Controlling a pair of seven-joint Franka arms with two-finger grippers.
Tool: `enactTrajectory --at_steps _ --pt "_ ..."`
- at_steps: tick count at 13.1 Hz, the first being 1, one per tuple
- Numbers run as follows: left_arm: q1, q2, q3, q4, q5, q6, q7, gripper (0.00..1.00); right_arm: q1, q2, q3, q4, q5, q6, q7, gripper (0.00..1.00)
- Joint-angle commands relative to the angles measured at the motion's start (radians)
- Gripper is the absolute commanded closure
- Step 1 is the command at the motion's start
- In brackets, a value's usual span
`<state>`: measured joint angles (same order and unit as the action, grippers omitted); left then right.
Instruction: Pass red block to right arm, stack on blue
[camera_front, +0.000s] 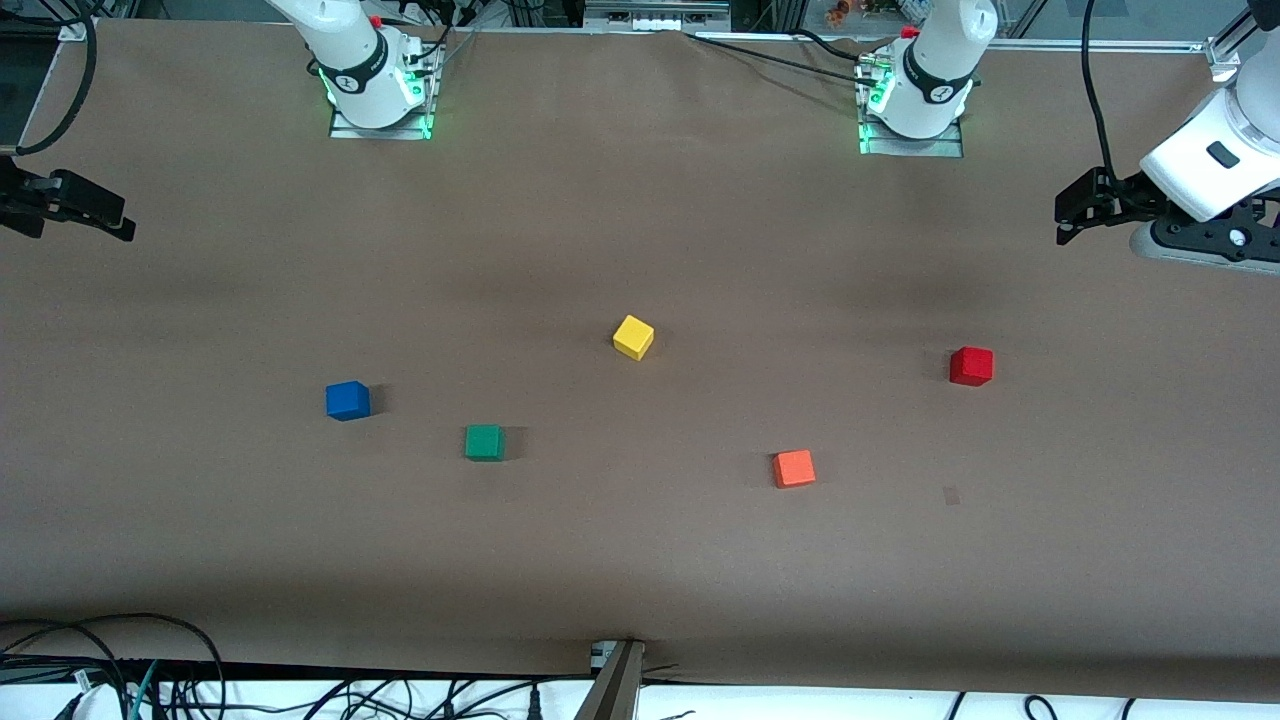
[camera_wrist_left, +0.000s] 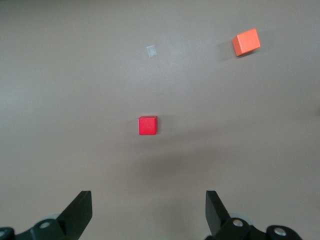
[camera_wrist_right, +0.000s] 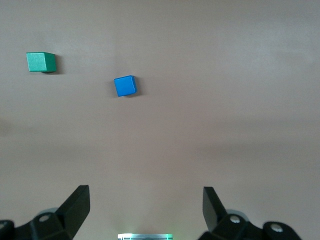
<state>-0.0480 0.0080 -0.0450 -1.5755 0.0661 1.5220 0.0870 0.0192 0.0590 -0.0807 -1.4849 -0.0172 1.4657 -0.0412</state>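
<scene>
Your left gripper (camera_wrist_left: 149, 212) hangs spread and empty over the brown paper-covered table (camera_front: 640, 560), the matte red block (camera_front: 971, 366) resting at that arm's end. Your right gripper (camera_wrist_right: 146, 210), likewise spread, waits over the table near the blue cube (camera_front: 347, 400).

Robotics lab: brown paper-covered surface (camera_front: 640, 560), two white arm bases (camera_front: 372, 85) bolted on metal plates with green status lights, loose cables (camera_front: 120, 660) along edge, aluminium framing.
</scene>
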Motion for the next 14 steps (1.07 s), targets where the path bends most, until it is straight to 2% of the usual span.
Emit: enactTrajectory --at_steps 1,9,12,14 --pt "0.005 0.003 -0.001 0.008 -0.015 -0.016 0.010 0.00 -0.005 -0.004 -0.004 0.000 -0.004 0.004 -0.008 0.00" --pt "0.008 0.058 0.002 0.002 -0.005 -0.026 0.011 0.00 0.001 -0.005 0.001 -0.001 -0.004 0.002 -0.009 0.00" --pt "0.004 0.078 -0.001 0.002 -0.003 -0.135 0.013 0.00 0.001 -0.005 0.001 -0.002 -0.004 0.002 -0.011 0.00" --pt "0.002 0.107 -0.001 -0.006 -0.003 -0.158 0.014 0.00 -0.001 -0.005 0.001 0.000 -0.004 0.004 -0.009 0.00"
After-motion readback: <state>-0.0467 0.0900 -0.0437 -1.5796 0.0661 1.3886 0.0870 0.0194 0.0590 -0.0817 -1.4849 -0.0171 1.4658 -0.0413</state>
